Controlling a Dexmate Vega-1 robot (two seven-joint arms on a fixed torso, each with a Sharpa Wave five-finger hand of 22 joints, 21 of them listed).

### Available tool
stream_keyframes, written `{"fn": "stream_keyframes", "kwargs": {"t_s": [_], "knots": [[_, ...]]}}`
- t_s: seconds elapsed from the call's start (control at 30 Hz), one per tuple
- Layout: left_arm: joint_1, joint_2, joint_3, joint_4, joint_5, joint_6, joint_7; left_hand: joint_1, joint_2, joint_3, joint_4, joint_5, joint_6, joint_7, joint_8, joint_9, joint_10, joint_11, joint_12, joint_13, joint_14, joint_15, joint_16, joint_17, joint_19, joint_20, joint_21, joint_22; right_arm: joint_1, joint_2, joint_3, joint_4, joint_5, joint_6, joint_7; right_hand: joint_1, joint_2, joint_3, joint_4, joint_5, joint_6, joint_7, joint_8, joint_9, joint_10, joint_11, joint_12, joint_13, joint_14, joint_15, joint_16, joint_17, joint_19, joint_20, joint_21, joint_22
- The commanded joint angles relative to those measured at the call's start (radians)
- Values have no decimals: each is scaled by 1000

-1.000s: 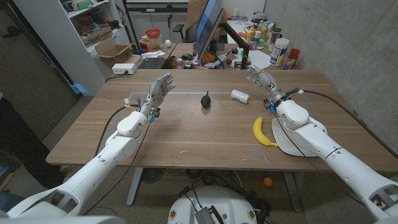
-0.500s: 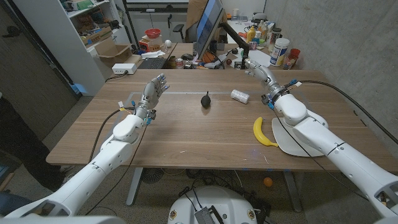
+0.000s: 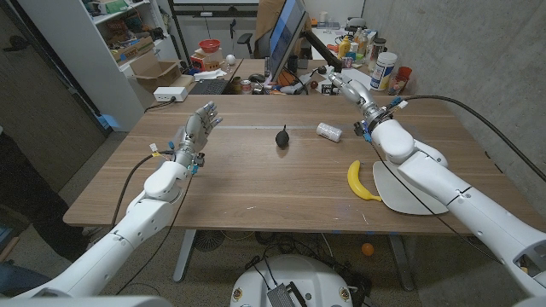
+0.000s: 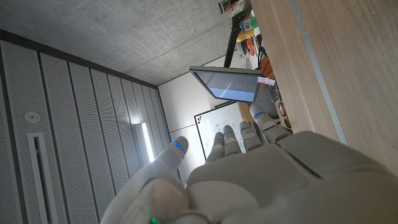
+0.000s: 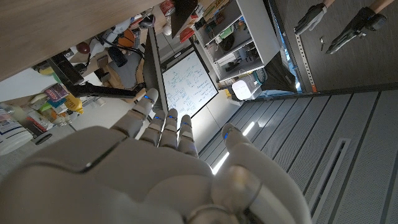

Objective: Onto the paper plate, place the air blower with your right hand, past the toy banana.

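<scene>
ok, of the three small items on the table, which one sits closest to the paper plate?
The toy banana: its yellow curve lies right against the paper plate. The black air blower and the white cylinder sit farther back, mid-table.

white roll [image 3: 329, 131] on its side | monitor [image 3: 285, 34] (behind table [image 3: 256, 183])

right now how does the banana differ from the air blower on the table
The banana is yellow, long and curved; the air blower is black, small and bulb-shaped. The banana lies at the edge of the paper plate, near the table's right front; the air blower sits alone near the middle. Both rest on the wooden table, and neither hand touches them.
</scene>
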Motion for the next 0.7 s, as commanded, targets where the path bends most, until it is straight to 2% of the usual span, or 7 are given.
{"fn": "stream_keyframes", "kwargs": {"t_s": [0.03, 0.5, 0.7], "knots": [[38, 13, -33, -13, -27, -13, -8, -6, 104, 6, 0, 5, 3, 9, 8, 1, -3, 13, 3, 3, 2, 10, 5, 4, 1, 8, -1, 5, 58, 10, -44, -40, -111, -82, -8, 3, -12, 0, -12, -3, 4, 2, 2, 2, 6, 3, 0, 5, 7, 5, -3, 1, 7, -1, -1, 3], [43, 8, -44, 0, -50, -23, -30, -8, 103, 7, 0, 4, 5, 10, 7, 1, -2, 16, 4, 3, 3, 12, 6, 4, 2, 9, -2, 5, 102, 17, -103, -94, -268, -138, -9, 9, -32, -9, -28, -3, 6, 8, 1, 3, 6, 7, -1, 5, 11, 9, -4, 1, 11, 3, -2, 3], [41, 7, -43, 0, -45, -20, -26, -9, 103, 8, 0, 4, 5, 10, 7, 1, -3, 15, 3, 3, 3, 12, 6, 5, 2, 9, -3, 5, 116, 13, -130, -132, -362, -192, -7, 5, -56, -23, -38, -4, 6, 13, 0, 3, 7, 7, -2, 5, 15, 15, -4, 2, 15, 17, -2, 3]]}}
